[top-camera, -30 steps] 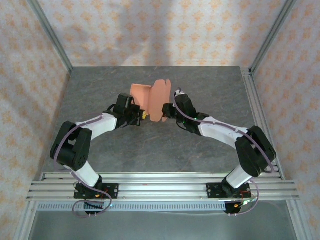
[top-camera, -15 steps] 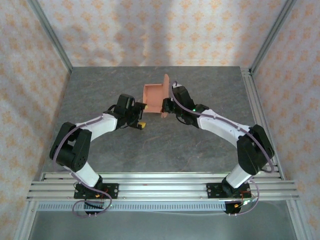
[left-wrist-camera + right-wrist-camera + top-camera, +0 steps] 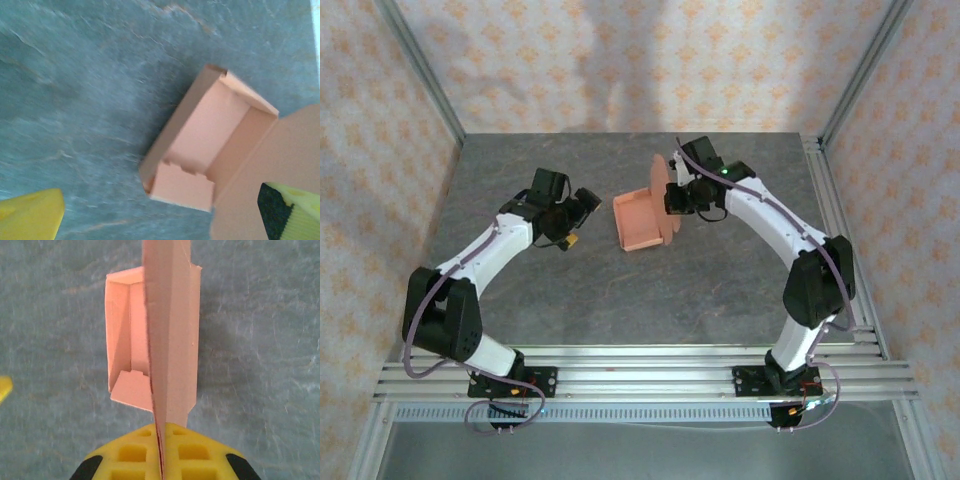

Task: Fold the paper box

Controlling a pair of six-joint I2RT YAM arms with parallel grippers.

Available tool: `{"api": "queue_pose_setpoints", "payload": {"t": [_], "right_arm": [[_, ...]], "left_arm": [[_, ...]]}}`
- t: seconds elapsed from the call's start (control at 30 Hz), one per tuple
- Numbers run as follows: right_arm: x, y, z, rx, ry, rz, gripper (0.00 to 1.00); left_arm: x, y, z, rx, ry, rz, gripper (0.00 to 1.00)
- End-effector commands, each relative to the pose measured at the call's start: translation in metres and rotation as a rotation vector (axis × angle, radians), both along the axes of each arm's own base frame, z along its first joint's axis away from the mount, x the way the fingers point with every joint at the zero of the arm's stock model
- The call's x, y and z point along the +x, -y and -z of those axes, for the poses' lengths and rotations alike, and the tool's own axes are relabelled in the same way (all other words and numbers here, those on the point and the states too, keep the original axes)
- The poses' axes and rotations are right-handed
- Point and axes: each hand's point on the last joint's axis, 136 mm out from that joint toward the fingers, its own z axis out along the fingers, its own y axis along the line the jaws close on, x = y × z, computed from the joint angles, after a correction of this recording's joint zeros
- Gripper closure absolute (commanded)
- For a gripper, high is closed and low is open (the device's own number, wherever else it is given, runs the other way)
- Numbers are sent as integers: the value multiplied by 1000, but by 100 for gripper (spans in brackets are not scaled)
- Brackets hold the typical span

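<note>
A second ago both claws were crowded onto the salmon-orange thin cardboard paper box, which was held up on edge between them in the middle of the overhead view. The left gripper has since let go and pulled away toward the left of the frame. Its yellow-tipped fingers now stand spread wide with nothing between them. The right gripper has moved only a little. It is clamped shut on the box's upright lid flap, which the right wrist camera shows edge-on, pinched between the yellow pads. The tray part looks to be lying on the grey stone-patterned tabletop, just right of centre. Its open side faces up, its side walls are raised and a short tabbed end panel is folded inward. I judge that the walls are done and the box has passed to one-arm control. What seems left is swinging the lid down over the tray and tucking it, and the freed left claw could steady the tray for that. Around the box there is bare tabletop, with aluminium rails along the bottom edge and patterned walls across the top of the frame. Nothing stands between the open claw and the tray. The only hindrance is the right claw's own hold on the lid, which must shift before the flap can close.
</note>
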Motion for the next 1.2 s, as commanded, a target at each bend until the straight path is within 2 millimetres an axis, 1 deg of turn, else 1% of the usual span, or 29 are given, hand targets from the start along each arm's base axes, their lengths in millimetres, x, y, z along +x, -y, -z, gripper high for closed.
{"api": "queue_pose_setpoints", "payload": {"t": [0.0,0.03,0.07,0.1,0.17,0.2,0.27,0.3,0.37,0.4,0.5,0.57,0.63,0.7,0.73,0.8,0.83,0.97,1.1,1.17], "right_arm": [[-43,18,18,-107,-165,-216,100],[-44,21,21,-134,-176,-253,100],[-44,24,23,-161,-182,-278,100],[-42,27,26,-187,-190,-306,100],[-35,32,30,-228,-195,-340,100],[-29,34,31,-253,-193,-347,96],[-17,35,28,-269,-170,-352,77],[-11,35,22,-264,-148,-345,62],[-4,34,10,-250,-93,-333,44],[0,35,3,-245,-58,-317,35],[5,38,-14,-221,25,-254,19],[4,40,-25,-188,80,-200,13],[3,46,-35,-154,139,-131,11],[-1,52,-45,-119,210,-62,11],[-5,55,-50,-106,238,-39,11],[-14,63,-55,-84,289,2,11],[-19,67,-57,-77,304,16,11],[-40,78,-55,-57,316,45,11],[-57,81,-50,-30,303,54,11],[-62,83,-48,-26,297,60,11]], "left_arm": [[2,-4,1,139,5,205,0],[4,-6,2,190,-5,268,0],[1,-12,8,245,-48,299,0],[3,-18,8,310,-64,340,0],[9,-26,12,395,-40,408,0],[12,-28,12,426,-14,424,0],[21,-29,8,466,53,455,0],[25,-29,5,489,82,474,0],[32,-19,-3,506,163,559,6],[35,-15,-7,532,202,600,7],[40,7,-16,607,331,773,9],[38,25,-14,640,398,922,10],[35,38,-6,670,419,1065,12],[33,49,1,644,425,1182,16],[33,55,2,629,431,1225,20],[31,65,7,613,451,1346,32],[30,69,11,626,453,1393,35],[31,80,24,709,457,1548,45],[43,87,38,715,424,1602,55],[49,91,42,734,413,1610,58]]}}
